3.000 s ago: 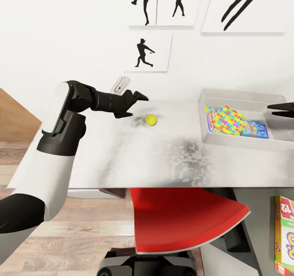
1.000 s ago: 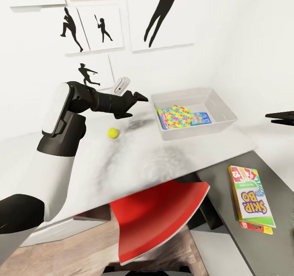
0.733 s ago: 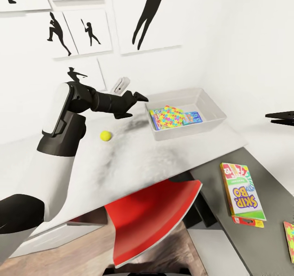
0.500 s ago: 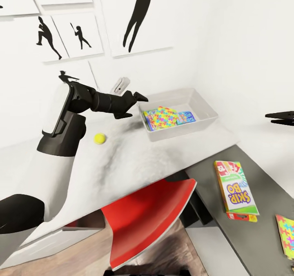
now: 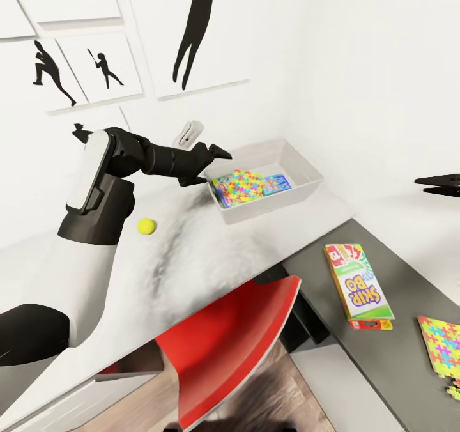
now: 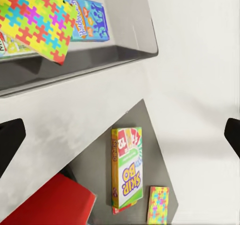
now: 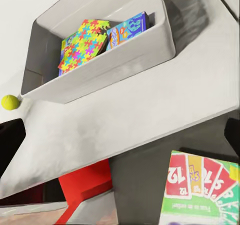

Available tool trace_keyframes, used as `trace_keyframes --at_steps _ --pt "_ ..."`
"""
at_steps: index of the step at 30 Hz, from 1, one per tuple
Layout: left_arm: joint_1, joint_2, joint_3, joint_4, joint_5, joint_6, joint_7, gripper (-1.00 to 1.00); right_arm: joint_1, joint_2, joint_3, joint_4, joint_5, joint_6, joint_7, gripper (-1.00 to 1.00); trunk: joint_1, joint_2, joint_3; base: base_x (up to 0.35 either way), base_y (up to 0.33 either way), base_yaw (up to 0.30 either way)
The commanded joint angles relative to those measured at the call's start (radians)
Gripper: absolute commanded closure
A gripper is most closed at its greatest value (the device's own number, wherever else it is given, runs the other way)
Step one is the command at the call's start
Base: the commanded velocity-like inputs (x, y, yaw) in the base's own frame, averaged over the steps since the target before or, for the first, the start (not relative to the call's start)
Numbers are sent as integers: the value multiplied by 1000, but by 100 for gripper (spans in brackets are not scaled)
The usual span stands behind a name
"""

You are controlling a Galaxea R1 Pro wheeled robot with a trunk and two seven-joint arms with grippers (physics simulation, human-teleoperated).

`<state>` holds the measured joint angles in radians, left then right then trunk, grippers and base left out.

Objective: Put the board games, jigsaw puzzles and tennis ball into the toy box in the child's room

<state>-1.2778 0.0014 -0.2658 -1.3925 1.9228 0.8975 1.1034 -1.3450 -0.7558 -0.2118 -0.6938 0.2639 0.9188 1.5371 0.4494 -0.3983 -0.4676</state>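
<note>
Desk (image 5: 211, 253) fills my head view, which has swung right since a second ago, bringing the dark section with the Skip-Bo box (image 5: 356, 286) and a loose puzzle (image 5: 443, 345) into sight. So my next pickups lie there. Toy box (image 5: 300, 183) already holds a puzzle and games. Left gripper (image 5: 206, 135) hangs open, empty; right gripper (image 5: 436, 185), the same. Ball (image 5: 146, 226) sits on the light top. White wall behind carries black silhouette prints (image 5: 191, 29).

The left arm (image 5: 96, 189) has glossy white shells over matte black joints; its black pincer (image 5: 214, 157) carries a small white clip-like block.
</note>
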Motion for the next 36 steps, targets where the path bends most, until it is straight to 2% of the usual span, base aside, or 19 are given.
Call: trace_keyframes --at_steps 1,8,18,24,32,36 --pt "0 0 0 -1 8 2 10 -100 -1 1 -3 0 11 10 9 -100 1 -2 0 0 59 -200" --pt "7 -1 0 0 8 2 10 -100 15 0 -3 -1 10 10 11 -100 1 -2 10 0 37 -195" --pt "24 -1 0 0 6 1 11 -100 71 -3 -3 -1 9 10 12 -100 1 -2 24 0 11 -188" --pt "32 -1 -1 0 6 1 12 -100 120 -7 -5 -1 8 9 12 -100 1 -2 33 0 3 -186" --pt "35 -3 -1 0 5 2 12 -100 154 -18 -12 5 11 10 11 -100 1 -2 44 0 1 -185" --pt "36 -7 -7 1 4 2 13 -100 200 -26 -17 14 10 10 11 -100 1 -2 50 0 0 -185"
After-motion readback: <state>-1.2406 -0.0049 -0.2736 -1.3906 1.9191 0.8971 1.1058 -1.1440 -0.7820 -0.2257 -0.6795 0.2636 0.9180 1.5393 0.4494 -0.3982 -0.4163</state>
